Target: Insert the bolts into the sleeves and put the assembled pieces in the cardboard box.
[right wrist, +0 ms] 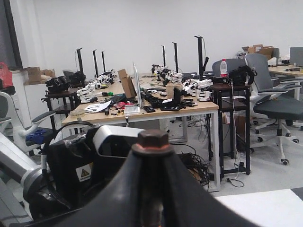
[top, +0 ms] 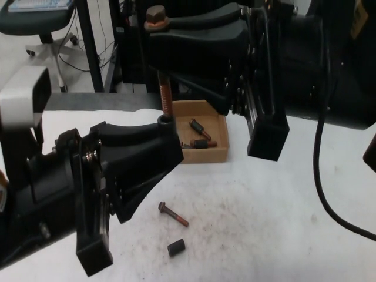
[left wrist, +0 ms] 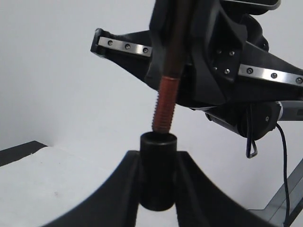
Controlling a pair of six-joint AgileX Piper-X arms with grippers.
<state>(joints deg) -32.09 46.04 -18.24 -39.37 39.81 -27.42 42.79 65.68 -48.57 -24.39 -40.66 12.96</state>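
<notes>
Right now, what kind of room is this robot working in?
Most likely a robotics lab or workshop: behind the bench stands a long workbench crowded with small robot arms, and there are wheeled office chairs beside it.

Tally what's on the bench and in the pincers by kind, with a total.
Bolts: 2 (held bolt, loose bolt)
Sleeves: 2 (held sleeve, loose sleeve)
Assembled pieces: 2 (far piece, near piece)
Cardboard box: 1
Total: 7
</notes>
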